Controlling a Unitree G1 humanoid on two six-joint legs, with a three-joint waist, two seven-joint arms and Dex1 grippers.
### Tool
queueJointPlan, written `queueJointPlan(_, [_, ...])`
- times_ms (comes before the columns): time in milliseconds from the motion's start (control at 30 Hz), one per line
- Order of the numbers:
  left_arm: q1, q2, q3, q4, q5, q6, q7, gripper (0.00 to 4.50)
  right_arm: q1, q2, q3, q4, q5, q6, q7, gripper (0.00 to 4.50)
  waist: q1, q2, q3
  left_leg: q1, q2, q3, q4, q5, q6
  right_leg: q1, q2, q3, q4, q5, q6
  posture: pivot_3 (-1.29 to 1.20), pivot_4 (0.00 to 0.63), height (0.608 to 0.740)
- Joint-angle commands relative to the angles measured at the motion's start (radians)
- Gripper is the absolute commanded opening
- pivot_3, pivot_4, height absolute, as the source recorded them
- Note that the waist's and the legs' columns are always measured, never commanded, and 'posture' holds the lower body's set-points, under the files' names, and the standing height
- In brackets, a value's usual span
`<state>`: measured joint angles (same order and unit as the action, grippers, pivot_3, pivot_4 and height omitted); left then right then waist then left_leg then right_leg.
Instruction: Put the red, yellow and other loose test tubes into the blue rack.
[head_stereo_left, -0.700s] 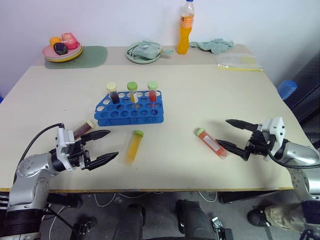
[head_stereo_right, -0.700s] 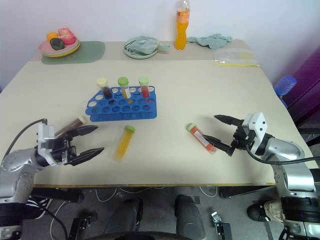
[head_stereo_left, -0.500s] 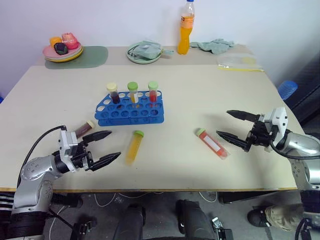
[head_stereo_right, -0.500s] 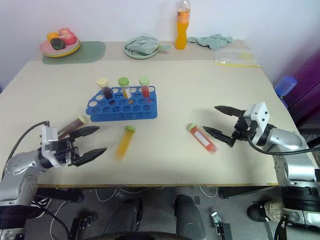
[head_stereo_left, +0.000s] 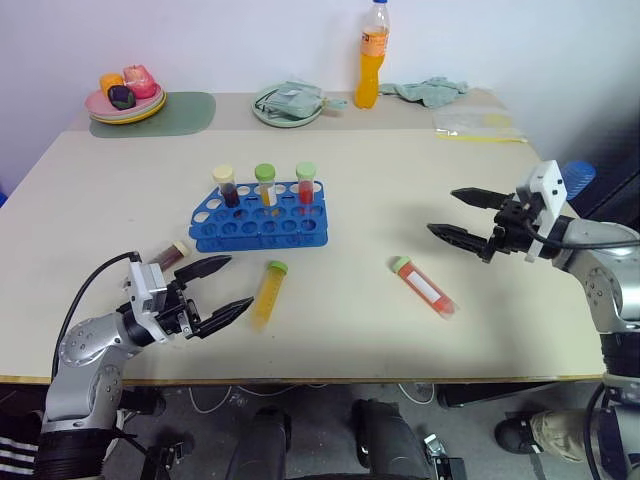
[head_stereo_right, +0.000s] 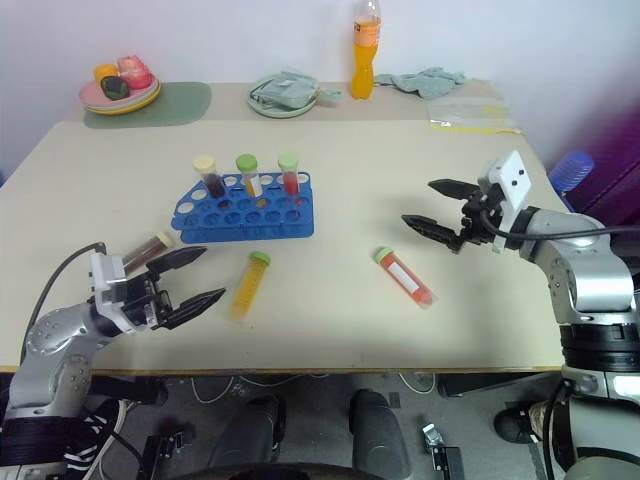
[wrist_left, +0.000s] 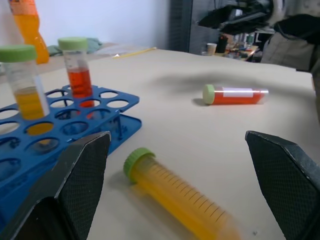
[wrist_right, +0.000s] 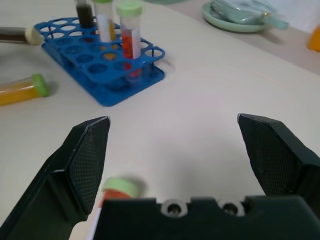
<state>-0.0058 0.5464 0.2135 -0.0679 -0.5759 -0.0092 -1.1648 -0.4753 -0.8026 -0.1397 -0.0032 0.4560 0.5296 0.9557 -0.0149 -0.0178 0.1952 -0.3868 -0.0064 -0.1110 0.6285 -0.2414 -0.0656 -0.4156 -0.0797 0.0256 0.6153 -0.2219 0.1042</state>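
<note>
three loose test tubes (head_stereo_left: 267, 294) lie outside both spread grippers (head_stereo_left: 215, 291).

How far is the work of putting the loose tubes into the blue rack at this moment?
Done: three capped tubes stand upright in the back row of the blue rack. In hand: nothing; the left gripper and right gripper are both open and empty. Left: the yellow tube, the red tube and the dark maroon tube lie on the table.
</note>
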Motion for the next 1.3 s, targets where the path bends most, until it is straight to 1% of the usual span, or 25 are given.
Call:
queueJointPlan(33, [-0.033, 0.009, -0.010, -0.025, 0.004, -0.004, 0.001, 4.45, -0.054, -0.031, 0.050, -0.094, -0.025, 0.178, -0.091, 4.50, 0.000, 0.000, 0.000, 0.000, 0.000, 0.000, 0.000, 0.000, 0.000, 0.000, 0.000, 0.000, 0.000, 0.000, 0.000, 0.00, 0.150, 0.740])
queueJointPlan(100, [-0.049, 0.012, -0.016, -0.023, 0.000, 0.006, 0.001, 4.45, -0.086, -0.059, 0.100, -0.141, -0.033, 0.338, -0.130, 4.50, 0.001, 0.000, 0.000, 0.000, 0.000, 0.000, 0.000, 0.000, 0.000, 0.000, 0.000, 0.000, 0.000, 0.000, 0.000, 0.00, 0.150, 0.740])
queueJointPlan(200, [-0.067, 0.014, -0.030, -0.011, 0.001, 0.012, -0.011, 4.45, -0.164, -0.058, 0.129, -0.229, 0.016, 0.601, -0.195, 4.50, 0.001, 0.000, 0.000, -0.002, 0.000, 0.000, 0.000, 0.000, 0.000, -0.002, 0.000, 0.000, 0.000, 0.000, 0.000, 0.00, 0.150, 0.740])
queueJointPlan(300, [-0.080, 0.014, -0.055, -0.003, 0.015, 0.003, -0.024, 4.45, -0.249, -0.081, 0.201, -0.286, 0.033, 0.830, -0.226, 4.50, -0.001, 0.000, 0.000, -0.003, 0.000, 0.000, 0.000, 0.000, 0.000, -0.004, 0.000, 0.000, 0.000, 0.000, 0.000, 0.00, 0.150, 0.740])
queueJointPlan(333, [-0.089, 0.009, -0.065, -0.011, 0.015, 0.005, -0.022, 4.45, -0.295, -0.096, 0.237, -0.303, 0.070, 0.945, -0.217, 4.50, -0.001, 0.000, 0.000, -0.003, 0.000, 0.000, 0.000, 0.000, 0.000, -0.004, 0.000, 0.000, 0.000, 0.000, 0.000, 0.00, 0.150, 0.740])
queueJointPlan(367, [-0.096, 0.005, -0.070, -0.016, 0.014, 0.007, -0.019, 4.45, -0.332, -0.104, 0.265, -0.302, 0.104, 1.022, -0.224, 4.50, 0.000, 0.001, 0.000, -0.004, 0.000, 0.000, 0.000, 0.000, 0.000, -0.005, 0.000, 0.000, 0.000, 0.000, 0.000, 0.00, 0.150, 0.740])
queueJointPlan(400, [-0.104, 0.002, -0.075, -0.023, 0.015, 0.009, -0.013, 4.45, -0.365, -0.102, 0.283, -0.254, 0.141, 1.067, -0.263, 4.50, 0.000, 0.001, 0.000, -0.004, 0.000, 0.000, 0.000, 0.000, 0.000, -0.005, 0.000, 0.000, 0.000, 0.000, 0.000, 0.00, 0.150, 0.740])
queueJointPlan(500, [-0.113, 0.000, -0.081, -0.038, 0.011, 0.019, 0.003, 4.45, -0.399, -0.117, 0.324, -0.199, 0.223, 1.085, -0.343, 4.50, 0.003, -0.001, -0.001, -0.004, 0.000, 0.000, 0.000, 0.000, 0.000, -0.005, 0.000, 0.000, 0.000, 0.000, 0.000, 0.00, 0.150, 0.740])
queueJointPlan(600, [-0.103, -0.009, -0.095, -0.067, 0.015, 0.025, 0.024, 4.45, -0.383, -0.125, 0.362, -0.198, 0.306, 1.085, -0.453, 4.50, 0.002, -0.001, 0.000, -0.005, 0.000, 0.000, 0.000, 0.000, 0.000, -0.005, -0.001, 0.000, -0.001, 0.000, 0.000, 0.00, 0.150, 0.740])
queueJointPlan(667, [-0.090, -0.018, -0.104, -0.091, 0.016, 0.031, 0.041, 4.45, -0.363, -0.121, 0.367, -0.206, 0.355, 1.085, -0.537, 4.50, 0.001, -0.001, 0.000, -0.005, -0.001, 0.000, 0.000, 0.000, 0.001, -0.005, -0.001, 0.000, -0.001, 0.000, 0.000, 0.00, 0.150, 0.740])
queueJointPlan(733, [-0.077, -0.023, -0.108, -0.109, 0.019, 0.034, 0.058, 4.45, -0.342, -0.105, 0.349, -0.198, 0.387, 1.085, -0.651, 4.50, 0.001, -0.001, 0.000, -0.005, 0.000, 0.000, 0.000, 0.000, 0.001, -0.005, -0.001, 0.000, -0.001, 0.000, 0.000, 0.00, 0.150, 0.740])
queueJointPlan(900, [-0.047, -0.019, -0.109, -0.145, 0.017, 0.045, 0.086, 4.45, -0.337, -0.113, 0.359, -0.137, 0.581, 1.085, -0.839, 4.50, -0.002, -0.001, 0.000, -0.005, 0.000, 0.000, 0.000, 0.000, 0.001, -0.005, 0.000, 0.000, -0.001, 0.000, 0.000, 0.00, 0.150, 0.740])
queueJointPlan(1100, [-0.039, -0.009, -0.108, -0.181, 0.012, 0.066, 0.112, 4.45, -0.363, -0.120, 0.417, -0.109, 0.783, 1.085, -0.988, 4.50, -0.001, -0.001, 0.000, -0.005, 0.000, 0.000, 0.000, -0.001, 0.001, -0.005, 0.000, 0.000, -0.001, 0.000, 0.000, 0.00, 0.150, 0.740])
queueJointPlan(1200, [-0.033, -0.009, -0.109, -0.198, 0.012, 0.074, 0.125, 4.45, -0.345, -0.107, 0.431, -0.095, 0.834, 1.085, -1.063, 4.50, -0.001, -0.001, 0.000, -0.005, 0.000, 0.000, 0.000, -0.001, 0.001, -0.005, 0.000, 0.000, -0.001, 0.000, 0.000, 0.00, 0.150, 0.740])
queueJointPlan(1300, [-0.029, -0.009, -0.113, -0.210, 0.017, 0.077, 0.139, 4.45, -0.335, -0.091, 0.441, -0.078, 0.848, 1.085, -1.120, 4.50, -0.001, -0.001, 0.000, -0.005, 0.000, 0.000, 0.000, -0.001, 0.001, -0.005, 0.000, 0.000, -0.001, 0.000, 0.000, 0.00, 0.150, 0.740])
